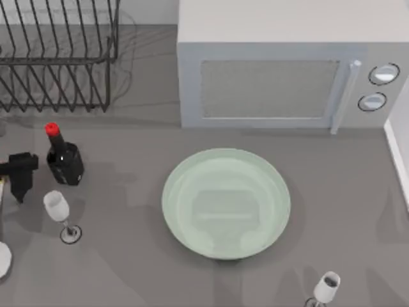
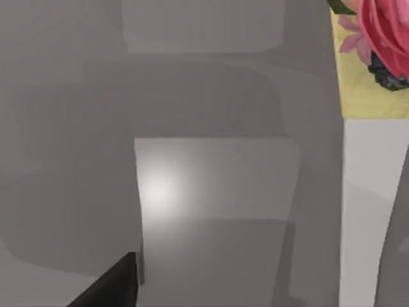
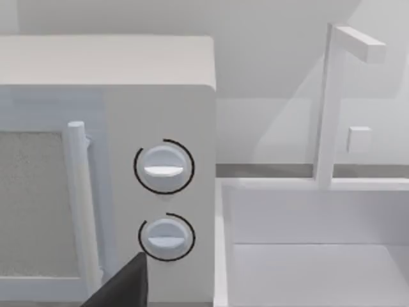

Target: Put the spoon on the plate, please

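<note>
No legible text, label, brand, number or sign appears on the microwave [image 1: 291, 64], its two dials [image 3: 163, 167], the red-capped bottle [image 1: 64, 160], the wine glasses [image 1: 59, 210] or the plate [image 1: 225, 203].

A: Left arm?
B: Left gripper [image 1: 19, 174] sits at the far left edge in the top view, a dark block low over the bench, pointing down the frame. Can't tell how its fingers stand.
A: Wrist cams?
B: Each shows one dark sliver of its own gripper at the lower edge: left [image 2: 112, 286], right [image 3: 124, 284].
</note>
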Tool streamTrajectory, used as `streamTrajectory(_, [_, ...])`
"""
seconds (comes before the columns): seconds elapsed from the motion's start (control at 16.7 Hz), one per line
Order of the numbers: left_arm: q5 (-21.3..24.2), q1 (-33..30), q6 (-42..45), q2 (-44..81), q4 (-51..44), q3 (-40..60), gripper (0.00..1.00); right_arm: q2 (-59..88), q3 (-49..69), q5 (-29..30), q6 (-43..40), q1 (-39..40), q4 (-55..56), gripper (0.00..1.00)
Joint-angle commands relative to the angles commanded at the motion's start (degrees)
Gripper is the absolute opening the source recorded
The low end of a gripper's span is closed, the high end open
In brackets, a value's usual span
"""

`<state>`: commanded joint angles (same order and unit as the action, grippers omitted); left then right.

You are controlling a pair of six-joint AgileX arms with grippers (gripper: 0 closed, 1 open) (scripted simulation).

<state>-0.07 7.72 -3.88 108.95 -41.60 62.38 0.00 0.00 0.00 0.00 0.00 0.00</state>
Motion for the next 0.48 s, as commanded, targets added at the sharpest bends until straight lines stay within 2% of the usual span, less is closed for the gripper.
streamTrajectory(0.24, [-0.4, 0.3, -0.6, -0.5, -2.6, -0.3, 0.00, 0.0, 0.0, 0.0, 0.0, 0.0, 0.0, 1.00])
streamTrajectory(0.48, [-0.7, 0.2, -0.9, -1.1, -10.4, 0.2, 0.00, 0.0, 0.0, 0.0, 0.0, 0.0, 0.0, 1.00])
